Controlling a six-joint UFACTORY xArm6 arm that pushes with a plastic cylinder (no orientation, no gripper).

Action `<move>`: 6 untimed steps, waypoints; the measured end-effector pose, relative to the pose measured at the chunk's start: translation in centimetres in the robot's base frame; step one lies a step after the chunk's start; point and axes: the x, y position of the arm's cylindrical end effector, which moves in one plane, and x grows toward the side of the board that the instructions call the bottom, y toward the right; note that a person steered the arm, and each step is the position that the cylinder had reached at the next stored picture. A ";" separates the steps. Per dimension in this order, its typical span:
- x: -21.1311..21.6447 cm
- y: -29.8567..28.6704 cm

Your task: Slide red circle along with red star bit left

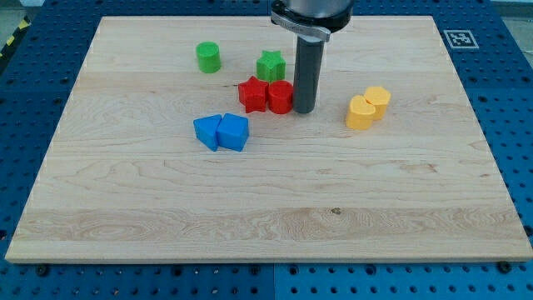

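Observation:
The red circle (281, 97) sits near the board's upper middle, touching the red star (252, 93) on its left. My tip (303, 111) stands right against the red circle's right side. The dark rod rises from it to the view's top edge.
A green star (271, 66) lies just above the red pair. A green cylinder (208, 57) is further left. Two blue blocks (222, 132) sit below left of the red star. Two yellow blocks (367, 107) lie to the right of my tip. The wooden board (266, 217) rests on a blue pegboard.

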 end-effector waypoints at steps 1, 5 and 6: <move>0.0 -0.5; -2.7 1.3; -2.6 1.8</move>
